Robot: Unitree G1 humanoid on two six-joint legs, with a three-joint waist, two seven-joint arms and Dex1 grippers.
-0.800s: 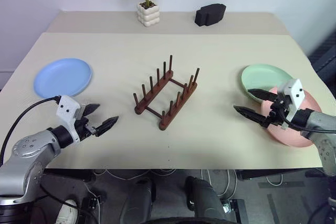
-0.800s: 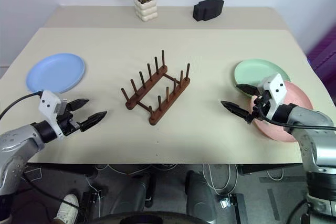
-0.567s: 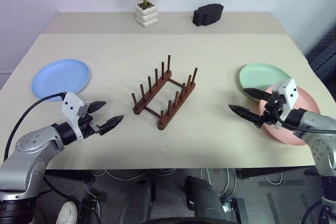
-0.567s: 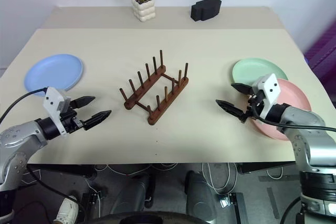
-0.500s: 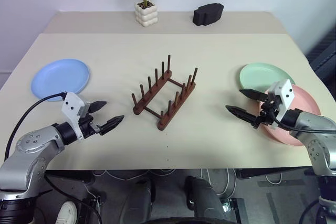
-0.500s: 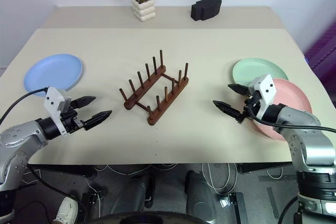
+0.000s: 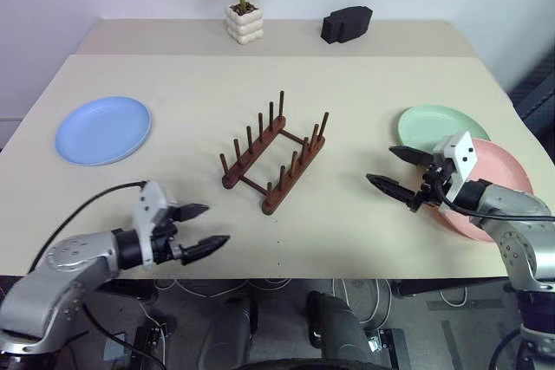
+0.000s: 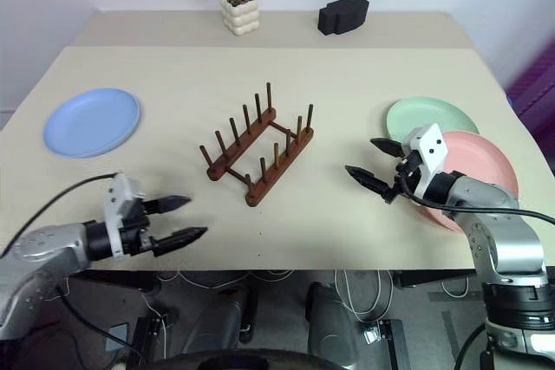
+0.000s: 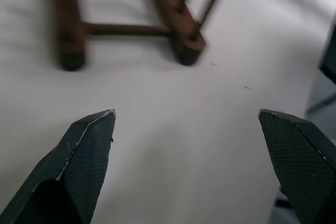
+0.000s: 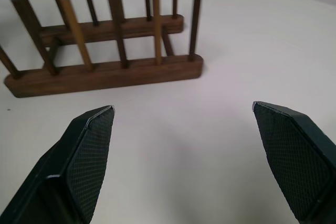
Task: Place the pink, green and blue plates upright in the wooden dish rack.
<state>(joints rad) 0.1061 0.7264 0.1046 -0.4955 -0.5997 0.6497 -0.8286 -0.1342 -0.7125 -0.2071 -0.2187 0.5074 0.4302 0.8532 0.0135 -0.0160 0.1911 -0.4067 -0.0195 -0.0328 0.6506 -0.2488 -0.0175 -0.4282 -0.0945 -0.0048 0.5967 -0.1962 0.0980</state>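
The wooden dish rack stands empty mid-table, dark reddish-brown with two rows of pegs; it also shows in the right wrist view. The blue plate lies flat at the far left. At the right, the green plate lies flat with the pink plate overlapping its near edge. My left gripper hovers open near the table's front edge, left of the rack, empty. My right gripper is open and empty, just left of the two plates, pointing toward the rack.
A potted plant in a white pot and a black object sit at the table's back edge. A cable trails from my left arm over the front edge. Bare tabletop lies between rack and grippers.
My left gripper has moved toward the table's front edge and to the right. My right gripper has moved left, off the pink plate and closer to the rack. Both stayed open.
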